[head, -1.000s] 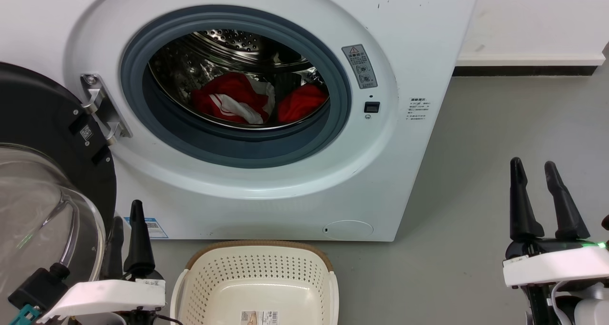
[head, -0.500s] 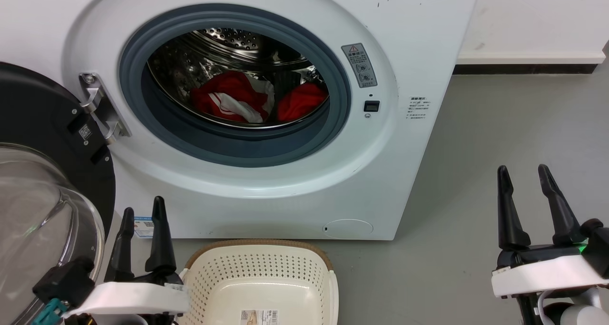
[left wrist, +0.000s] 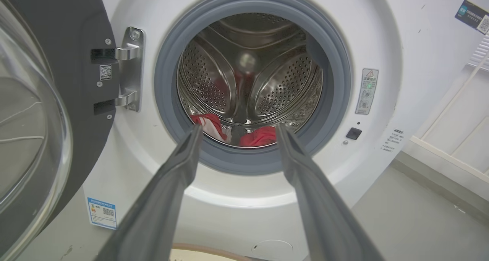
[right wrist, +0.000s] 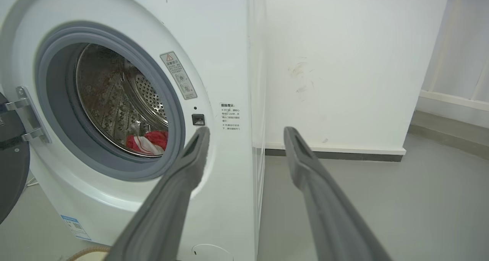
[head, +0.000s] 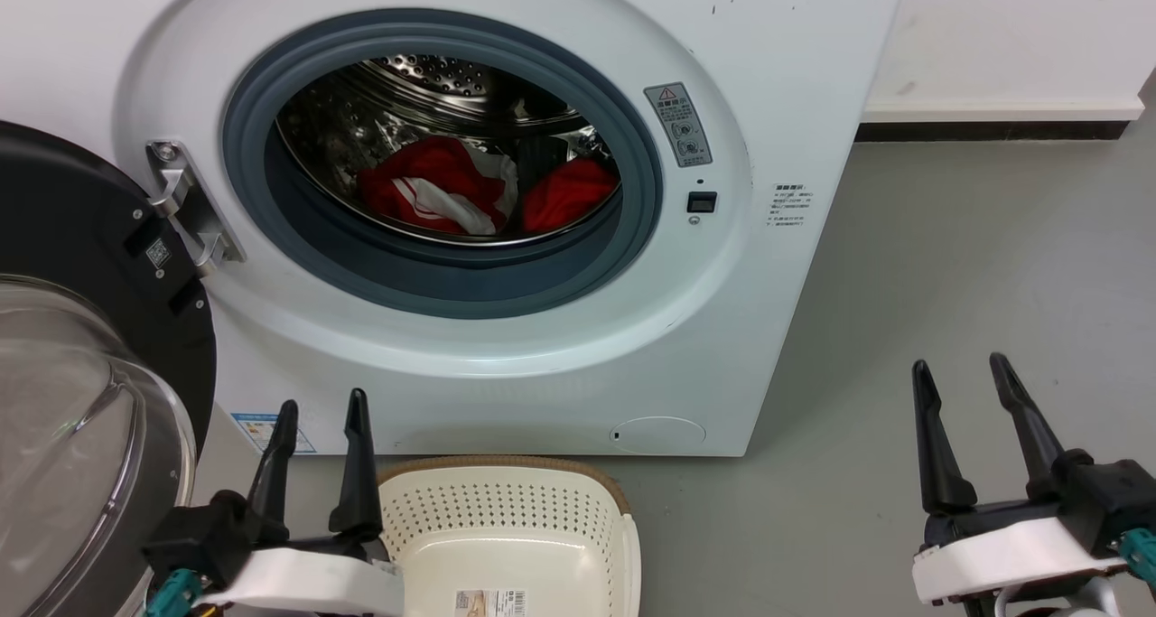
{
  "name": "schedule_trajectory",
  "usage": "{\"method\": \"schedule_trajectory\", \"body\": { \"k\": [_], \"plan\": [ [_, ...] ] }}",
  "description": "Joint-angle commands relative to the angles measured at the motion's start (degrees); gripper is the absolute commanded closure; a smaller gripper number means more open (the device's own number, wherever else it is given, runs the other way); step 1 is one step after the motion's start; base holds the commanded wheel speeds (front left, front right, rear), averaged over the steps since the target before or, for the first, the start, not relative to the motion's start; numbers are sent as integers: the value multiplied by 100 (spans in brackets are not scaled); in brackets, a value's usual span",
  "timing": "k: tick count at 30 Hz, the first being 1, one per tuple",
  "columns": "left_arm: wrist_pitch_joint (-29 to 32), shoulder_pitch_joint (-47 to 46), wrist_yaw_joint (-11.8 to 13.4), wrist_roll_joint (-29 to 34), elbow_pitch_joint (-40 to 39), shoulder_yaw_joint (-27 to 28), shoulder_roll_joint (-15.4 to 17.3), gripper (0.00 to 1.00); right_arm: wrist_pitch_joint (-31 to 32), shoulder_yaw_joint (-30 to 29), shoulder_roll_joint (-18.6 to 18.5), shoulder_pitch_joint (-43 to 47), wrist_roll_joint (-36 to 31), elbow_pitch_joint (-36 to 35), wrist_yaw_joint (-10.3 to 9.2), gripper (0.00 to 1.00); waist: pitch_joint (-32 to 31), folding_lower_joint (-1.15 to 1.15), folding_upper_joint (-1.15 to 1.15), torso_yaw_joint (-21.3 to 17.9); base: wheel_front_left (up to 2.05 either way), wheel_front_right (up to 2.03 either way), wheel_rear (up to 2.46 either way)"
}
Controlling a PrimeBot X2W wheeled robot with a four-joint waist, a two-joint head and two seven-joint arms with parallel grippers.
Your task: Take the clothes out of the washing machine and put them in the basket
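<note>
The washing machine [head: 795, 75] stands with its black-framed glass door [head: 90, 238] swung wide on its hinge. The clothes are right there in the bottom of the steel drum [head: 424, 75]: a red garment with white stripes [head: 433, 197] and, just beside it, a plain red garment [head: 567, 194]. Both lie behind the grey rubber seal [head: 452, 283]. Down on the grey floor [head: 948, 256], the cream basket [head: 506, 462] sits just in front of the machine's base, its label sticker [head: 492, 602] on the bottom. The left gripper [head: 323, 400] hovers right by the basket's rim, between basket and door, fingers spread with open air between them. Seen along its wrist, those fingers point at the lower edge of the porthole, the red fabric showing between their tips. The right gripper [head: 959, 361] hangs well apart from the machine, out past its front corner and over the floor, its fingers likewise spread wide.
</note>
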Motion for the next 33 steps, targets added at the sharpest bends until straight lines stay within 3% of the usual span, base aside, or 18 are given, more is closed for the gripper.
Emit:
{"method": "schedule_trajectory", "body": {
  "k": [1, 16, 27, 33],
  "plan": [
    [-47, 18, -10, 155, 11, -37, 12, 0, -53, -25, -27, 19, -108, 40, -3, 0, 1, 0, 0, -2, 0, 0, 0],
    [-226, 125, -13, 1117, 234, -275, 13, 0, -224, -79, -24, 79, -478, 570, -4, 0, 5, 0, 0, -30, 0, 0, 0],
    [-332, 169, -32, 1265, 364, -280, 14, 0, -336, -22, -24, 104, -963, 519, -4, 0, 19, 0, 0, -41, 0, 0, 0],
    [-389, 215, -97, 1402, 374, -224, 11, 0, -399, -33, -24, 147, -889, 599, -4, 0, 17, 0, 0, -47, 0, 0, 0]
  ]
}}
